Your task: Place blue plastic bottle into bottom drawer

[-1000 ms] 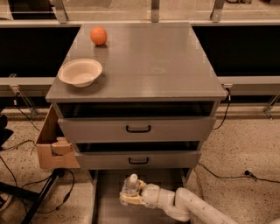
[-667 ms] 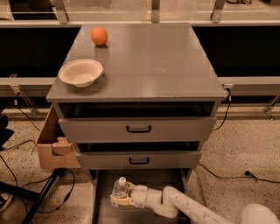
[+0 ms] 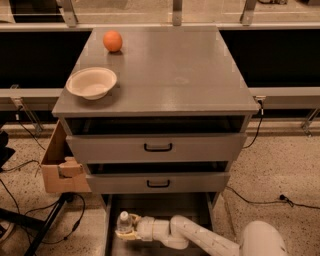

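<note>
Claw (image 3: 126,233) clamped on blue plastic bottle (image 3: 124,220) (upright), within bottom drawer (image 3: 165,206), left side

Grey cabinet (image 3: 165,70) centre, flat top, two upper drawers with black handles (image 3: 158,147) slightly pulled out. Speckled beige floor (image 3: 280,165). Black cables (image 3: 282,198) on floor, right and left. Open cardboard box (image 3: 57,172) against cabinet left side. Black stand leg (image 3: 47,225) lower left. Behind cabinet: horizontal metal rails (image 3: 285,92), upright posts (image 3: 248,12), dark panels (image 3: 280,55) between. Light warm, dim, indoor. Gripper (image 3: 125,232) low in front of cabinet, near bottom edge, clamped on blue plastic bottle (image 3: 124,220).
</note>
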{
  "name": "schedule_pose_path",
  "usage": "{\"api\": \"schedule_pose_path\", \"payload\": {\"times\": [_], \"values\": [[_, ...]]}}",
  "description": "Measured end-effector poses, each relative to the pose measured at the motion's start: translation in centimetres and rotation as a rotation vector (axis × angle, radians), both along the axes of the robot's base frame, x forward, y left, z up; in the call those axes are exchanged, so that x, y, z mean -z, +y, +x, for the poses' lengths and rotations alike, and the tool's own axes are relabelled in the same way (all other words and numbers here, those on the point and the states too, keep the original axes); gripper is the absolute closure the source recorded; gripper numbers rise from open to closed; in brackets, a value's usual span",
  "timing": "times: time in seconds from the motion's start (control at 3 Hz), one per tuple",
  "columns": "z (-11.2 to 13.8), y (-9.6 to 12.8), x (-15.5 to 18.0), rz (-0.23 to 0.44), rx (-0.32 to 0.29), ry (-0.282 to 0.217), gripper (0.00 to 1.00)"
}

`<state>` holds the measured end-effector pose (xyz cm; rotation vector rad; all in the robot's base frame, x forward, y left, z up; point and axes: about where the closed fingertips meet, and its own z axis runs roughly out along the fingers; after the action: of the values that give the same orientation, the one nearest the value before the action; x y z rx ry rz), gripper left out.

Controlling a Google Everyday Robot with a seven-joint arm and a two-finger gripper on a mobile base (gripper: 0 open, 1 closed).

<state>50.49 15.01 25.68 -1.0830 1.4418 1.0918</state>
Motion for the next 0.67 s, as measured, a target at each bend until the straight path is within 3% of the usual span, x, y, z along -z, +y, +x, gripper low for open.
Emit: {"api": "schedule_pose_path", "payload": {"times": [0.33,0.67], "values": [[-0.95,2.67,3.75,-0.082,0.001,-0.016,0.98],[-1.01,2.70,3.49,-0.075,-0.003,-0.015,0.76]]}}
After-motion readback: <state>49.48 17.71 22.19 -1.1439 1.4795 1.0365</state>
